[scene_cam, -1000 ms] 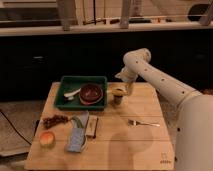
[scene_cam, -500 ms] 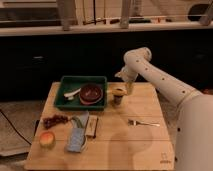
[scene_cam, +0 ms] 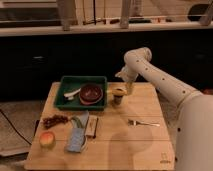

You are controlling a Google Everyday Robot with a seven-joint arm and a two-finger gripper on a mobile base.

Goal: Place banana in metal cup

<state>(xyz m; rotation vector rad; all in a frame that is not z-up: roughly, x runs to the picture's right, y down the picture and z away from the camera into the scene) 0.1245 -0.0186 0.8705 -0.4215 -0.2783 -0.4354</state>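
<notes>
The metal cup stands upright on the wooden table, just right of the green tray. A pale-yellow piece, the banana, shows at the cup's mouth; how deep it sits I cannot tell. My gripper hangs at the end of the white arm, right above and slightly right of the cup, close to the banana. I cannot tell whether it touches the banana.
The green tray holds a dark red bowl and a whitish curved utensil. A fork lies right of centre. Grapes, an orange-red fruit, a blue-grey pouch and a small bar lie front left.
</notes>
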